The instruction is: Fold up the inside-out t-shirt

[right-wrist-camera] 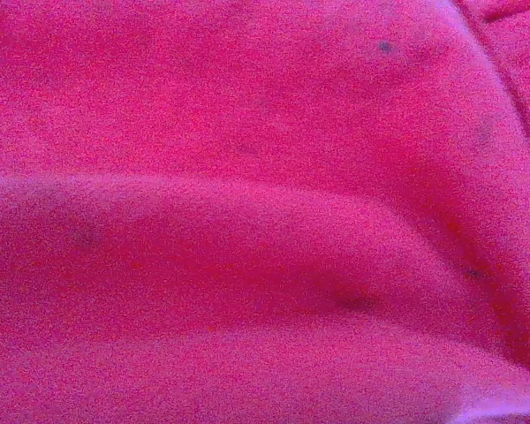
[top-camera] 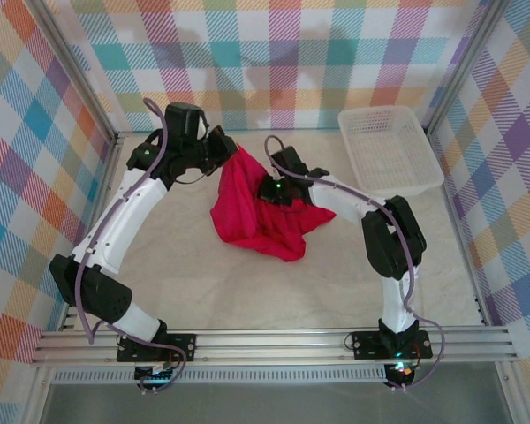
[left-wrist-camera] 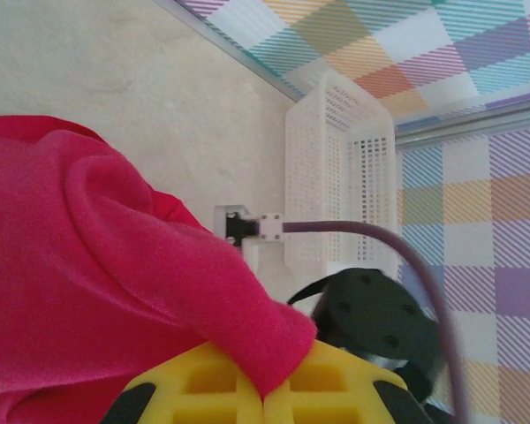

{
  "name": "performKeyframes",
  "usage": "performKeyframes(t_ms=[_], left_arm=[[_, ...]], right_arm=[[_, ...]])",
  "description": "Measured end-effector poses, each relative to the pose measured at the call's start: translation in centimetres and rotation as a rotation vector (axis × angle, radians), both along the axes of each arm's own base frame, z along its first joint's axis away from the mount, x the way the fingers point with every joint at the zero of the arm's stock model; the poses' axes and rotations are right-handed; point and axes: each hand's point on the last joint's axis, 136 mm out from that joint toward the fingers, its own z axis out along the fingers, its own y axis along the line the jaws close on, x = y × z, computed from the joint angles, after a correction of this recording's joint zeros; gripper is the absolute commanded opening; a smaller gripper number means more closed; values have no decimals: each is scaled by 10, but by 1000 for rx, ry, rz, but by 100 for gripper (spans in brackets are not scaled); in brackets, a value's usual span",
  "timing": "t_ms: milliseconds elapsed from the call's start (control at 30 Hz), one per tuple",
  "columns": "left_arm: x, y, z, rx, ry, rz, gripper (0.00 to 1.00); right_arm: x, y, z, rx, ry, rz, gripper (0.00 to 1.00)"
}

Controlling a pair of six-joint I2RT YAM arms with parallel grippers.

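The inside-out t-shirt (top-camera: 252, 221) is a crumpled bright red heap in the middle of the table. Its upper corner is lifted toward the back left. There my left gripper (top-camera: 233, 153) is shut on it. In the left wrist view the yellow fingers (left-wrist-camera: 203, 384) meet on a fold of the red cloth (left-wrist-camera: 88, 265). My right gripper (top-camera: 278, 189) is sunk into the shirt's upper right part, and a straight edge of cloth runs to it from the left gripper. Red fabric (right-wrist-camera: 265, 212) covers the right wrist view and hides those fingers.
A white mesh basket (top-camera: 389, 150) stands at the back right corner, also seen in the left wrist view as a basket (left-wrist-camera: 331, 168) beyond the right arm's black joint (left-wrist-camera: 371, 314). Bare beige table (top-camera: 247, 291) lies in front of the shirt. Checked walls surround the workspace.
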Motion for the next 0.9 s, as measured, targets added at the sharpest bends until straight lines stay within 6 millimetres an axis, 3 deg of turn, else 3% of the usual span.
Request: performKeyframes(t_ms=[67,200,267,333,433,533,600,700,833,900], left_arm=[[5,18,5,-11,-7,26,0],[19,67,14,-38,-22,115,0],[25,91,14,-49,-21,158,0],[28,111,15,-66,-14,191,0],[27,123,15,-92,-1,196,0],[19,111,23,-130,-8,133,0],[10,102,30,-157,-32,96,0],[-4,93,23,-179,-33,87,0],[-15,66,-17,-187,46,64,0],[-19,52,-43,-180,112,51,0]], right_arm=[[-3,6,21,19,4,42,0],[-28,6,85,79,-21,144,0],[-48,-1,129,121,-63,185,0],[-69,-15,188,194,-145,212,0],[-95,-47,262,303,-278,219,0],[-104,-82,299,358,-372,181,0],[-99,-96,292,362,-369,154,0],[-75,-103,239,322,-285,107,0],[-33,-115,107,196,-61,18,2],[-24,-126,47,120,59,-27,11]])
